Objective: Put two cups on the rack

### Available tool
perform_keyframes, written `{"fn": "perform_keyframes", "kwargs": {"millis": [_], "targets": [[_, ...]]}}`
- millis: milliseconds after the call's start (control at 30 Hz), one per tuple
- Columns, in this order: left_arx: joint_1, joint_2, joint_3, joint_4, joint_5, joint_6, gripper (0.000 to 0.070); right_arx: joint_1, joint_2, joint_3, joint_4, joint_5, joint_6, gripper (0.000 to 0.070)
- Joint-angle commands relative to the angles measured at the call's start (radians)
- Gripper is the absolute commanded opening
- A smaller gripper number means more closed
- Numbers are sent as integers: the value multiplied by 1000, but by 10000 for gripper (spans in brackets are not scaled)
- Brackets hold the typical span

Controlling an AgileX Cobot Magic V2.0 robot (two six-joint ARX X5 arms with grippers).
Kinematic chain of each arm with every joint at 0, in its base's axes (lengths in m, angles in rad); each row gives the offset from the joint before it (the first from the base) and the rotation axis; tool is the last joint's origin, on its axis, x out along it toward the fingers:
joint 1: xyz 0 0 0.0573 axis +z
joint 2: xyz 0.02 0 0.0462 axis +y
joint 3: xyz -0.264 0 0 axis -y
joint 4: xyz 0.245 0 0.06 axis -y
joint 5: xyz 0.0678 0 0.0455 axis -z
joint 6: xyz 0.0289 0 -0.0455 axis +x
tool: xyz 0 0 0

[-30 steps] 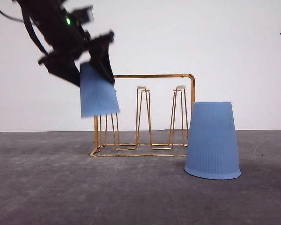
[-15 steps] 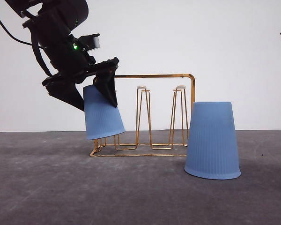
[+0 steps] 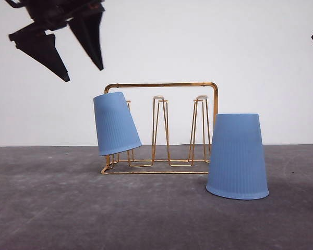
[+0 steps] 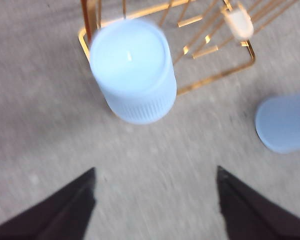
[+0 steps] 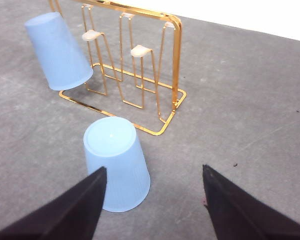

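One light blue ribbed cup (image 3: 116, 124) hangs upside down and tilted on the left prong of the gold wire rack (image 3: 215, 104). My left gripper (image 3: 83, 74) is open, up and to the left of that cup, apart from it. The left wrist view looks down on this cup (image 4: 132, 70) and the rack (image 4: 217, 76) beyond the open gripper (image 4: 156, 170). The other cup (image 3: 236, 156) stands upside down on the table, front right of the rack. My right gripper (image 5: 154, 169) is open well above and to the right of that cup (image 5: 117, 162), not touching it.
The grey table (image 3: 52, 208) runs wide on all sides of the rack. Two bare prongs with pale tips (image 3: 157, 97) stand in the rack's middle and right. A white wall (image 3: 271, 62) closes the back.
My left gripper has let go of the cup on the left prong and risen up and to the left. The cup stays tilted on the rack. The other cup has not moved.
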Motion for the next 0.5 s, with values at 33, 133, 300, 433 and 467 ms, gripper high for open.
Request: {"fn": "perform_keyframes", "kwargs": {"millis": [33, 133, 300, 433, 467], "targets": [[-4, -51, -81, 21, 13, -9, 387, 4, 3, 14, 10, -19, 25, 389], [-4, -152, -237, 107, 15, -47, 387, 6, 19, 14, 11, -37, 25, 389], [-4, -363, -506, 263, 15, -151, 387, 28, 81, 14, 18, -74, 24, 390], [-4, -511, -655, 297, 15, -240, 388, 69, 172, 14, 68, -73, 25, 390], [-4, -542, -677, 294, 15, -246, 388, 81, 199, 14, 88, -73, 25, 391]]}}
